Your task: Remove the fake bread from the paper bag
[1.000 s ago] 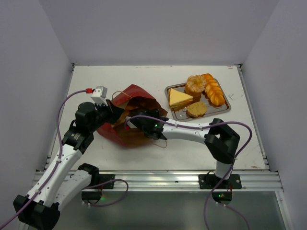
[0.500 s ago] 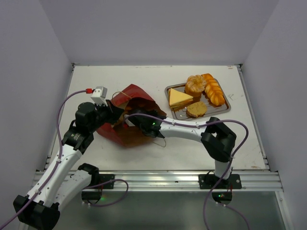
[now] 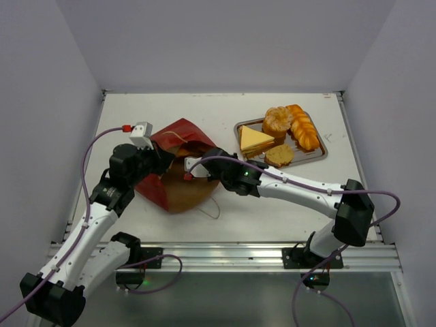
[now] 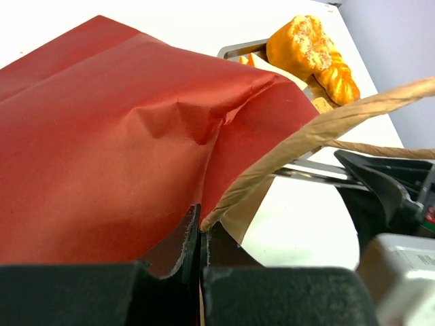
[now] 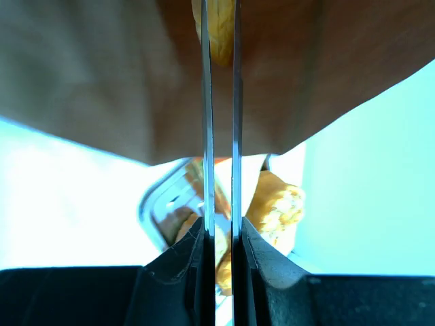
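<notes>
The dark red paper bag [image 3: 170, 139] lies on its side at mid-left with its brown inside [image 3: 180, 194] showing. My left gripper [image 3: 161, 162] is shut on the bag's rim where the string handle [image 4: 299, 139] is fixed; its jaws [image 4: 202, 231] pinch the paper. My right gripper [image 3: 193, 170] reaches into the bag's mouth. In the right wrist view its fingers [image 5: 219, 5] stand a narrow gap apart, and a piece of orange fake bread [image 5: 219, 41] shows at their tips. Whether it is gripped is unclear. Several fake breads [image 3: 283, 126] lie on the metal tray.
The shiny metal tray [image 3: 320, 153] stands at the back right, holding a braided loaf [image 3: 303, 129], a bun and a yellow wedge [image 3: 253, 139]. A loose handle loop [image 3: 214, 208] trails on the table in front of the bag. White walls enclose the table.
My right arm's elbow has swung out to the right and the gripper has shifted right at the bag's mouth. The bag has flattened and changed shape. My left gripper keeps its hold.
</notes>
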{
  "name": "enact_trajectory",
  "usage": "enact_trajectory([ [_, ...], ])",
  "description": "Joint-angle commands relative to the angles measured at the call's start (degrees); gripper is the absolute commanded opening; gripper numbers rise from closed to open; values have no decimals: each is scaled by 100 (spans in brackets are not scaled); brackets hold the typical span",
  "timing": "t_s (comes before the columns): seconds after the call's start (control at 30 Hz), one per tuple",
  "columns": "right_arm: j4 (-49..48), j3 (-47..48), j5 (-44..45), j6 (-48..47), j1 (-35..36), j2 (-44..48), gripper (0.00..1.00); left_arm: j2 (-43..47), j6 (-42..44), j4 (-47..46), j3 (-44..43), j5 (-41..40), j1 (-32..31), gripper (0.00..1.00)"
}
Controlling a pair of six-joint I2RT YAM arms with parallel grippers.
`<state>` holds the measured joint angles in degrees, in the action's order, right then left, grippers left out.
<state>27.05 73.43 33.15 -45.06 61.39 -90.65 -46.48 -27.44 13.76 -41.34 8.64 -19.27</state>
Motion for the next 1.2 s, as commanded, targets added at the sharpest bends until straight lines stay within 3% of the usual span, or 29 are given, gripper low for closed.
enact_trajectory([
  [0.0,511,-223,-291,-64,5,363,0,-37,-16,-330,-207,-144,-16,0],
  [0.33,1180,-575,-748,-38,40,1023,0,-107,-24,-365,-260,-179,-16,0],
  [0.9,1496,-1594,-274,-741,40,2833,0,-63,-33,-304,-234,-407,-16,0],
  [1.17,1760,-1463,-757,-294,-1031,4028,0,60,2,-128,-190,-539,-16,0],
])
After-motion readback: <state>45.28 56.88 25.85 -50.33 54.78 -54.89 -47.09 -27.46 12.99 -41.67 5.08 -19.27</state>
